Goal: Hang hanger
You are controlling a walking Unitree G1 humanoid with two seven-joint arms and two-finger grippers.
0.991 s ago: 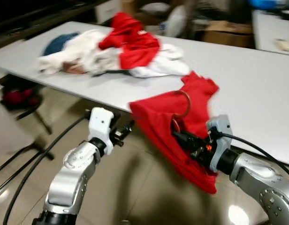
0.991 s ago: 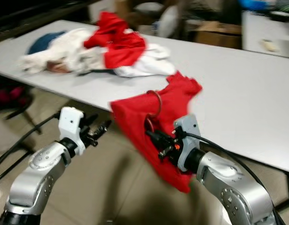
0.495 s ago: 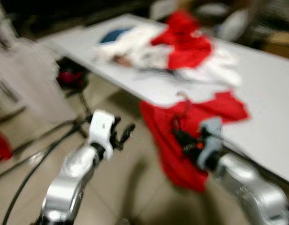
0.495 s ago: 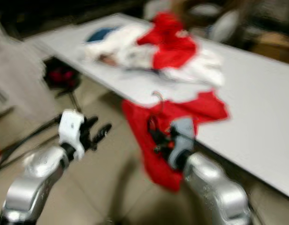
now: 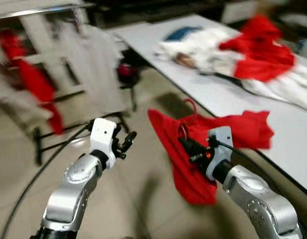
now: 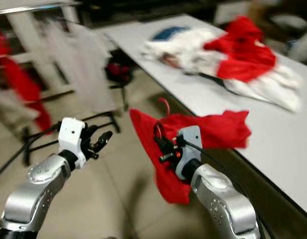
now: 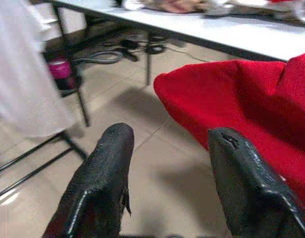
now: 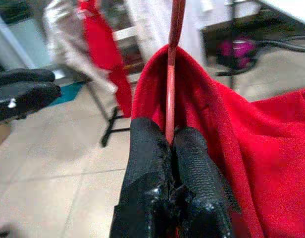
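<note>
Beside table (image 5: 228, 102), upright hanger (image 8: 172, 74) in right tool (image 8: 170, 144).

red shirt (image 5: 193, 149), red hanger (image 8: 172, 74), white table (image 5: 218, 94)

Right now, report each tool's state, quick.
Left tool: open, holding nothing, beside the red garment.
Right tool: shut on the red hanger that carries the garment.

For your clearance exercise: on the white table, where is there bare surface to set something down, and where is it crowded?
The white table is bare in a strip between the pile of white and red clothes and the red garment draped over its near edge. That garment's hanger is pinched in the right gripper. The pile crowds the far side.
</note>
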